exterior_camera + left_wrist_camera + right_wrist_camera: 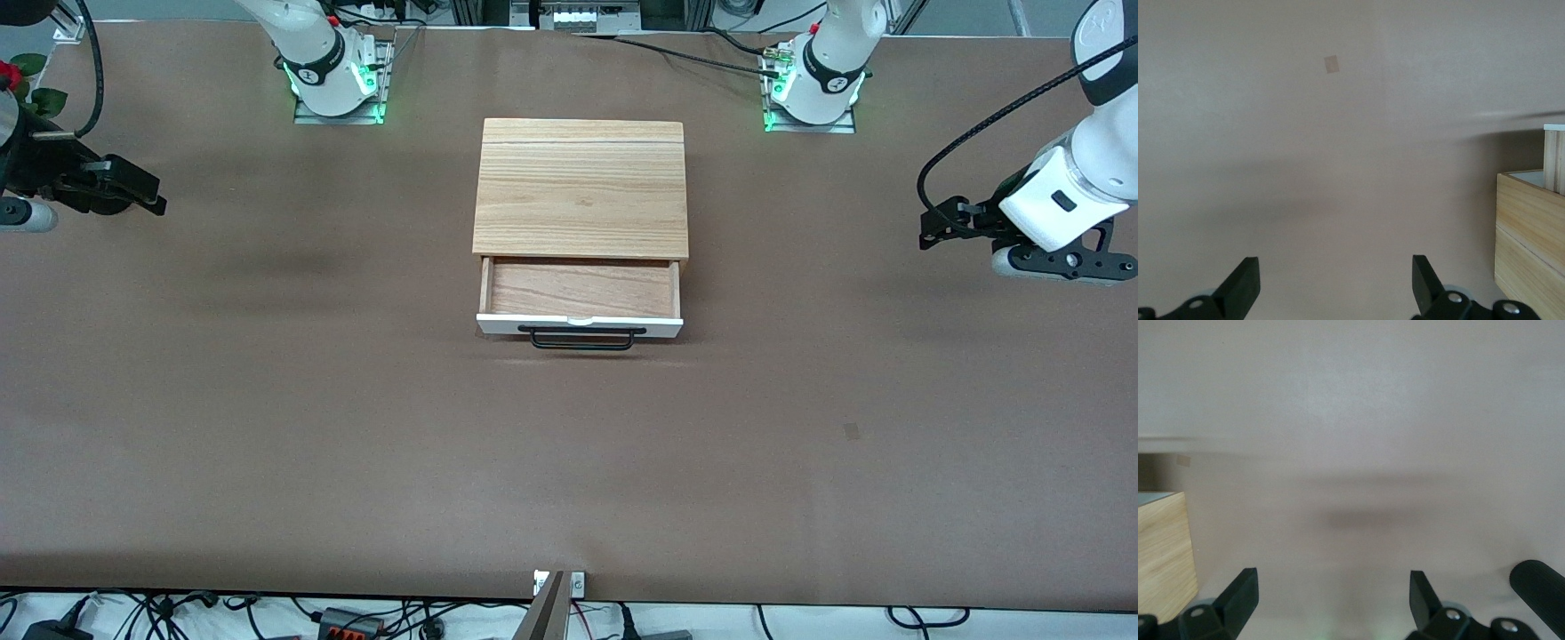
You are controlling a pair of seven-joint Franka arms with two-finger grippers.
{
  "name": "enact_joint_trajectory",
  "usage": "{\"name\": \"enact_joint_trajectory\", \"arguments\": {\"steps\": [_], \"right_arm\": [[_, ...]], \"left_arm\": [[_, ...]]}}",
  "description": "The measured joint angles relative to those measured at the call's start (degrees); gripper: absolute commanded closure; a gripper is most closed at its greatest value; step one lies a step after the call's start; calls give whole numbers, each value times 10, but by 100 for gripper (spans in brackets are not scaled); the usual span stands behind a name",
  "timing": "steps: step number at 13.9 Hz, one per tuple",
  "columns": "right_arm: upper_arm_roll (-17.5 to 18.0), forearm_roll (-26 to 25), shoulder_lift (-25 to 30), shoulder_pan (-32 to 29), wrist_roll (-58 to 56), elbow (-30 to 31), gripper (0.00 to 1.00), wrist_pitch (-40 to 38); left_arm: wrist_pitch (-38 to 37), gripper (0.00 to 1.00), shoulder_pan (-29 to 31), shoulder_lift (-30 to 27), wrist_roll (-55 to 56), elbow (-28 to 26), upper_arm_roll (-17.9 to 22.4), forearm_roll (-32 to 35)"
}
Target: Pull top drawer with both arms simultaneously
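The top drawer (580,326) stands pulled out of the light wood cabinet (582,182) toward the front camera. Its white front panel, black bar handle (582,340) and bare wood tray (580,287) all show. My left gripper (929,233) is open and empty above the table at the left arm's end, well clear of the cabinet. In the left wrist view (1336,283) the cabinet's side (1528,233) and the drawer's side (1555,160) show. My right gripper (156,200) is open and empty at the right arm's end. In the right wrist view (1333,600) a cabinet corner (1161,547) shows.
The brown table (356,427) carries only the cabinet at its middle. A small tan patch (852,431) lies on the table toward the left arm's end and also shows in the left wrist view (1332,64). Cables run along the edge nearest the front camera.
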State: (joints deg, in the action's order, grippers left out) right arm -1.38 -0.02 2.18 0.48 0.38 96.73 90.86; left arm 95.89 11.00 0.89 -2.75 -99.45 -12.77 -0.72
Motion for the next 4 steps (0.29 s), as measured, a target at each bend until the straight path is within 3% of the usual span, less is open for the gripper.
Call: {"name": "enact_joint_trajectory", "arguments": {"steps": [4], "right_arm": [[0,0,0,0,0,0,0,0]], "left_arm": [[1,0,0,0,-2,1,0,0]]}}
